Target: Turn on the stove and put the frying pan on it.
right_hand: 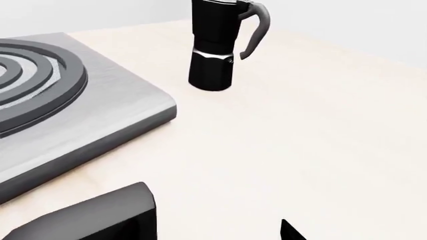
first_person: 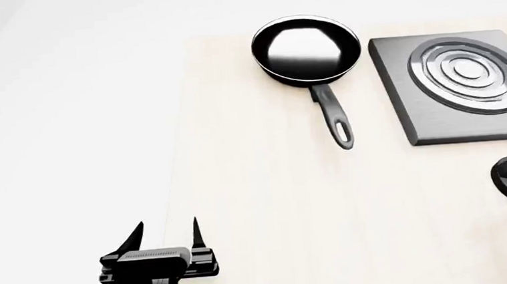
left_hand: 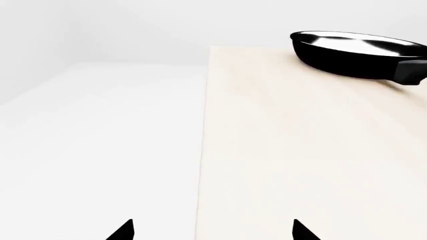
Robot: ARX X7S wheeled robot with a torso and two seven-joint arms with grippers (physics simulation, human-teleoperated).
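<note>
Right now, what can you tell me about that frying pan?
The pan is round and glossy black with a shiny, mirror-like inside. It looks empty and sits upright on the pale wooden table, just left of the stove and not on it. Its long black handle, ending in a loop hole, points toward the robot. No gripper touches it; the left gripper is far off, near the table's edge.

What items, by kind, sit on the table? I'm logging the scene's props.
Frying pan: 1
Stove: 1
Moka pot: 1
Total: 3
</note>
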